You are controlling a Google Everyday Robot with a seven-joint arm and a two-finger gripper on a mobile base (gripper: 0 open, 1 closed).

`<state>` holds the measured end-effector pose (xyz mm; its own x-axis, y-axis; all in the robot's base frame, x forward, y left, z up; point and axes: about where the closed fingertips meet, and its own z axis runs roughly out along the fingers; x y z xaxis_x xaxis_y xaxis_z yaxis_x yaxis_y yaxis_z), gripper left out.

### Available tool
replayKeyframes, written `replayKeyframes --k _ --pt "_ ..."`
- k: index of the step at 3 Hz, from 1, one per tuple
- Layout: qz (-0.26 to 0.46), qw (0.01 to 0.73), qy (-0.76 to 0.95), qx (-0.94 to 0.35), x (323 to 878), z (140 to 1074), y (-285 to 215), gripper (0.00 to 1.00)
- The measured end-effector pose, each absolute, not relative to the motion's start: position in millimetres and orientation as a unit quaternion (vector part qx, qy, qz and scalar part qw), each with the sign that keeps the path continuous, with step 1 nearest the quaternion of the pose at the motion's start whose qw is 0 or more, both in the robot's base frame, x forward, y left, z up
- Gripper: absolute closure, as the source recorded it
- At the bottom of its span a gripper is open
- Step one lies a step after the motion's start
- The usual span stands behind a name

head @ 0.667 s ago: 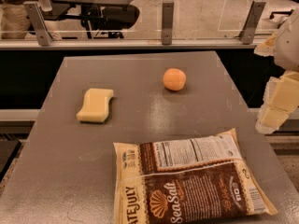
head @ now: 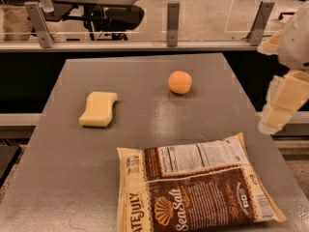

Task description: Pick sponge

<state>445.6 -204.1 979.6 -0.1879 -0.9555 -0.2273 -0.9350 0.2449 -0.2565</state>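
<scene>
The pale yellow sponge (head: 98, 109) with wavy sides lies flat on the left part of the grey table (head: 145, 129). My gripper (head: 282, 105) is pale and blocky. It hangs at the right edge of the view, just beyond the table's right edge and far to the right of the sponge. It holds nothing that I can see.
A round orange ball (head: 179, 81) sits at the back middle of the table. A large brown and cream chip bag (head: 198, 190) lies at the front right. A glass barrier with metal posts (head: 173, 17) runs behind the table's far edge.
My gripper has edged slightly to the left. The sponge, the ball and the bag have not moved.
</scene>
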Motion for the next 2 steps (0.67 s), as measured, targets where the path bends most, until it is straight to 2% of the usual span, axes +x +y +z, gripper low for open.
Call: replayKeyframes --k 2 --pt "-0.001 0.218 0.693 -0.687 497 983 -103 0.00"
